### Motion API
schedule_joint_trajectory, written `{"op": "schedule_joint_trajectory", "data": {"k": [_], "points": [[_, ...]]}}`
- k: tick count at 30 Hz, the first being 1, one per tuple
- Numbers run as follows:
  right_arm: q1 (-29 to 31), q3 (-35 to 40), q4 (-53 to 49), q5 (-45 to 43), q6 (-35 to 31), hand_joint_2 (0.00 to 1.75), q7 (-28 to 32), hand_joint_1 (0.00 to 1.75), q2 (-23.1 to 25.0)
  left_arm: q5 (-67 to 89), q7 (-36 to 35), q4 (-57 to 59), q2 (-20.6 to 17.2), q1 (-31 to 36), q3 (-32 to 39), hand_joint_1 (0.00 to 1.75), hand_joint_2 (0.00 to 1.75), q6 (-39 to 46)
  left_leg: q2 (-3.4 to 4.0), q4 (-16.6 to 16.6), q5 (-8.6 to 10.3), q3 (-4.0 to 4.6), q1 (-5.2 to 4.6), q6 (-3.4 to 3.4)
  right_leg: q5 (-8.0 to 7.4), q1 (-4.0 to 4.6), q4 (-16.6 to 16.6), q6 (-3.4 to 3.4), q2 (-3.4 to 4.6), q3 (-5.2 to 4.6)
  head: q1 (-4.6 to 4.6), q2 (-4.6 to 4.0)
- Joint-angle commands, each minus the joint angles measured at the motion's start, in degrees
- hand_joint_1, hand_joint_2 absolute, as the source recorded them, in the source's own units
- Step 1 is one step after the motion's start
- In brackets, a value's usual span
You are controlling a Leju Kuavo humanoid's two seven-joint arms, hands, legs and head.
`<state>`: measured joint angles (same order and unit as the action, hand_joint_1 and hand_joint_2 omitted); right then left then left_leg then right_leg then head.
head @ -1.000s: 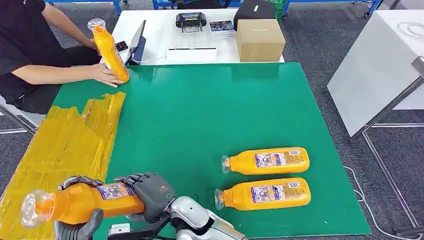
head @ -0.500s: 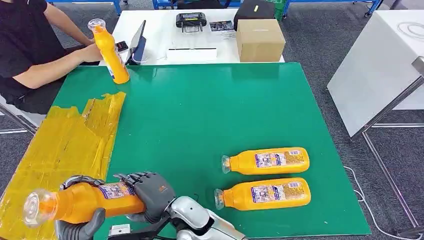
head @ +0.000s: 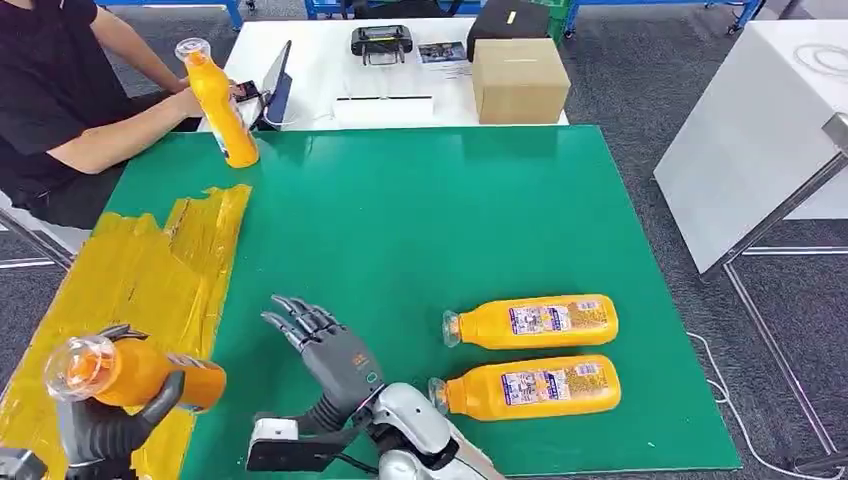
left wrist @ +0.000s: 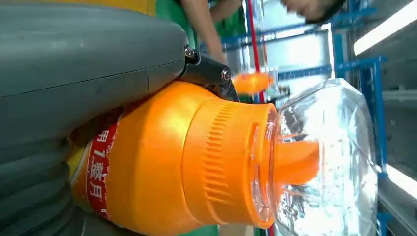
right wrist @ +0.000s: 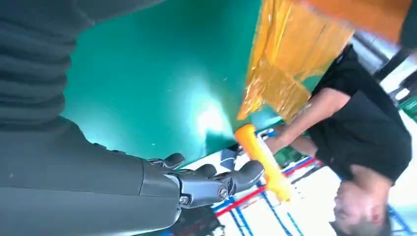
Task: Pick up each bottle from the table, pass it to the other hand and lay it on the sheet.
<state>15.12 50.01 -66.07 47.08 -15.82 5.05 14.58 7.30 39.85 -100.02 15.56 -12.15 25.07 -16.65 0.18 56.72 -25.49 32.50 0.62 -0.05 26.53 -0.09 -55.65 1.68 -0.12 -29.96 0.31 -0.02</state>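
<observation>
My left hand (head: 105,430) grips an orange bottle (head: 135,372) with a clear cap, holding it above the near part of the yellow sheet (head: 130,290). The left wrist view has that bottle (left wrist: 187,157) close up against my left hand (left wrist: 74,73). My right hand (head: 335,360) is open, fingers spread, over the green table (head: 420,210) just right of the held bottle. Its fingers (right wrist: 216,179) hold nothing in the right wrist view. Two more orange bottles lie side by side on the table, one farther (head: 535,321) and one nearer (head: 530,387).
A person in black (head: 50,100) sits at the far left and an upright orange bottle (head: 220,105) stands at the table's far left corner. Behind the green table, a white table carries a cardboard box (head: 518,80), a black device (head: 381,42) and a tablet (head: 276,90).
My right hand let go of the bottle and opened, rising a little to the right. My left hand carried the bottle left over the sheet. The person took a hand off their bottle.
</observation>
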Motion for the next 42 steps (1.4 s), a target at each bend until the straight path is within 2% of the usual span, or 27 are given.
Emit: {"op": "schedule_joint_trajectory", "data": {"k": [1, 9, 13, 17, 20, 21, 23, 26, 34, 35, 36, 38, 42], "points": [[0.0, -3.0, -1.3, -0.3, 0.5, 0.00, 0.2, 0.00, -2.0, 0.9, 0.2, 5.0, -1.1, 3.2, 2.8, 1.75, 1.75, 0.6, -0.07, -0.1, 0.01, -0.11, -0.04, 0.04, 0.01, -0.03, 0.1, 0.02, -0.06, 0.14, 0.00, 0.00], [-0.1, -4.0, -1.6, -0.7, -0.4, 0.00, 0.3, 0.00, -2.3, 1.2, -1.3, 6.4, -2.1, 3.7, 1.8, 1.75, 1.75, 2.4, -0.08, -0.1, -0.03, -0.20, -0.01, 0.03, 0.04, 0.00, 0.1, -0.01, -0.08, 0.24, 0.00, 0.00], [-0.2, -6.1, -2.5, -1.6, -0.5, 0.00, 0.2, 0.00, -3.1, 5.6, -0.7, 7.7, -2.7, 4.4, -0.2, 1.75, 1.75, 7.9, -0.22, -0.1, 0.04, -0.20, 0.01, 0.03, 0.00, 0.01, 0.2, 0.00, -0.22, 0.26, 0.00, 0.00], [-1.1, -7.6, -4.4, -1.6, 0.0, 0.00, 0.2, 0.00, -3.8, 22.1, -2.7, 9.2, -4.7, 4.3, -5.5, 1.75, 1.75, 23.0, -0.21, -0.1, 0.02, -0.12, -0.01, 0.05, 0.02, -0.01, 0.1, 0.02, -0.20, 0.17, 0.00, 0.00], [-0.8, -7.1, -4.3, -1.4, 0.7, 0.00, 0.3, 0.00, -3.8, 39.8, -6.9, 13.7, -7.2, 4.8, -8.5, 1.75, 1.75, 37.0, -0.30, -0.1, 0.02, -0.21, -0.01, 0.06, 0.05, -0.01, 0.2, 0.01, -0.28, 0.30, -0.02, 0.00], [0.5, -6.2, -3.7, -2.8, 1.6, 0.00, 0.8, 0.00, -3.9, 63.2, -21.1, 21.5, -10.0, 5.3, -12.1, 1.75, 1.75, 42.6, -0.17, -0.1, 0.02, -0.21, -0.02, 0.04, 0.02, -0.03, 0.2, 0.01, -0.15, 0.24, 0.02, 0.00], [1.6, -5.6, -2.9, -3.6, 2.0, 0.00, 0.4, 0.00, -3.9, 69.9, -22.5, 32.8, -10.9, 7.5, -14.4, 1.75, 1.75, 48.5, -0.15, -0.3, 0.09, -0.34, -0.13, 0.02, -0.01, -0.13, 0.2, -0.01, -0.15, 0.33, -0.02, 0.00], [2.1, -5.3, -2.6, -4.1, 2.3, 0.00, 0.1, 0.00, -4.0, 71.4, -23.8, 37.9, -11.9, 8.5, -15.9, 1.75, 1.75, 50.0, -0.12, -0.3, 0.09, -0.35, -0.11, 0.02, 0.00, -0.12, 0.2, -0.01, -0.17, 0.32, -0.04, 0.00], [3.1, -4.6, -2.0, -5.6, 3.1, 0.00, 0.1, 0.00, -4.1, 76.0, -26.6, 42.1, -15.3, 8.4, -19.1, 1.75, 1.75, 44.7, -0.03, -0.1, 0.03, -0.27, -0.09, 0.02, -0.02, -0.06, 0.1, -0.01, -0.07, 0.29, -0.02, 0.00], [3.3, -4.5, -1.9, -5.8, 3.2, 0.00, 0.1, 0.00, -4.1, 76.5, -26.7, 43.3, -15.8, 8.5, -19.8, 0.12, 1.75, 44.5, -0.06, -0.1, 0.05, -0.33, -0.07, 0.01, -0.05, -0.06, 0.1, -0.02, -0.10, 0.34, 0.00, 0.00], [3.5, -4.5, -1.8, -6.0, 3.3, 0.00, 0.1, 0.00, -4.0, 76.6, -26.6, 44.2, -16.1, 8.3, -20.2, 0.00, 0.00, 44.5, 0.02, -0.2, 0.03, -0.38, -0.15, 0.02, -0.03, -0.15, 0.1, -0.01, -0.03, 0.34, -0.05, 0.00], [3.7, -4.5, -1.7, -6.2, 3.4, 0.00, 0.2, 0.00, -4.0, 76.1, -25.4, 45.3, -16.3, 8.3, -20.8, 0.00, 0.00, 44.4, 0.12, -0.2, 0.06, -0.50, -0.10, 0.02, -0.11, -0.10, 0.2, -0.02, 0.07, 0.51, -0.02, 0.00], [4.1, -4.3, -1.0, -6.4, 3.8, 0.00, 0.4, 0.00, -3.9, 66.2, -17.1, 41.1, -16.4, 6.2, -21.2, 0.00, 0.00, 42.3, 0.04, -0.2, 0.05, -0.93, -0.10, 0.01, -0.06, -0.10, 0.1, -0.06, 0.02, 0.90, -0.04, 0.00]]}}
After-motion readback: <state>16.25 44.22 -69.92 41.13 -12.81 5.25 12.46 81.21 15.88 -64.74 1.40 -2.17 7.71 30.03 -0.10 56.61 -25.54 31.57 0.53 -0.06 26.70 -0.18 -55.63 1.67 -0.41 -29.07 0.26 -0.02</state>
